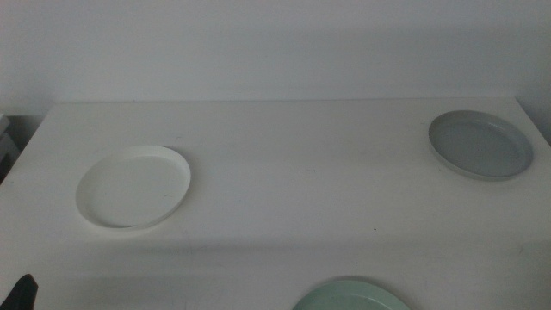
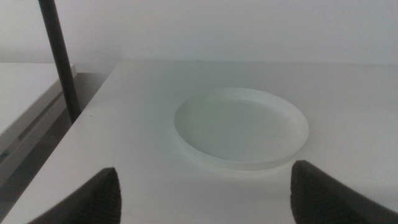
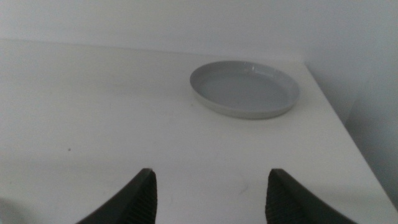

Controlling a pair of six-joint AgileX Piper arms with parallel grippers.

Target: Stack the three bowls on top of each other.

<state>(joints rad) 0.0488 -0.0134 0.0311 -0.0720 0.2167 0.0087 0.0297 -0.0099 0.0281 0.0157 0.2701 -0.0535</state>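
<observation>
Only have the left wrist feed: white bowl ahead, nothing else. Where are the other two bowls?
Observer: The grey bowl sits alone at the far right of the table, well apart from the white bowl.
Operator: Mint one?
Observer: The pale mint green bowl is at the near edge, right of centre, cut off by the bottom of the middle view.
Operator: Right arm busy?
Observer: No. The right end effector is open and empty, facing the grey bowl from a distance.
</observation>
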